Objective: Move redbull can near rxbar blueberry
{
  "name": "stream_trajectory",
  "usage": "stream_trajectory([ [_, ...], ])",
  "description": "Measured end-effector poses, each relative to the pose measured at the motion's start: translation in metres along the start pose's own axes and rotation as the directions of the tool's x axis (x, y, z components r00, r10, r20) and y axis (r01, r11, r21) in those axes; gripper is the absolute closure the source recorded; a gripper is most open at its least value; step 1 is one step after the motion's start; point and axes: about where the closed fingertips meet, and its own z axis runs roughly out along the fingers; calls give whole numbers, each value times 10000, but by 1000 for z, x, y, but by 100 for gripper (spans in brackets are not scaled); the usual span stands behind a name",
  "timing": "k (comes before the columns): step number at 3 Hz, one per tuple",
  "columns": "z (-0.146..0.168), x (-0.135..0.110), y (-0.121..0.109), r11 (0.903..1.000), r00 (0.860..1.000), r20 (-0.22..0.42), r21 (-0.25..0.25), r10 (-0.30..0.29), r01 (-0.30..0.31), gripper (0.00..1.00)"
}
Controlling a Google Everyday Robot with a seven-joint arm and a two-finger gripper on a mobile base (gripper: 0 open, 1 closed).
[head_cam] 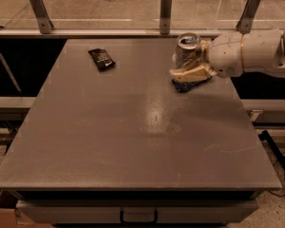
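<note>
Silver redbull can (187,49) is held tight in the claw (192,69), at the far right of the counter (133,141), just above the rxbar blueberry (187,85). The carrying looks nearly done. Next the claw should set it down beside the bar, then let go.

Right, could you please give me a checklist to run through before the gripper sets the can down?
1. Grip: gripper shut on can: ok.
2. Can roughly upright: ok.
3. Can near bar, at the table's far right: ok.
4. Landing spot free: bar lies partly under the gripper: cannot tell.
5. Can's base touching the table: not yet.
6. Black wrapper far off to the left, out of the way: ok.
</note>
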Motion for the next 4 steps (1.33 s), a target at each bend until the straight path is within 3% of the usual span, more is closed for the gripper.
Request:
stream_trajectory([
  [2,-26,35,-23,9929,9983,148,1046,562,-574,100],
  [4,-49,68,-23,9725,9890,-82,1831,1478,-1438,100],
])
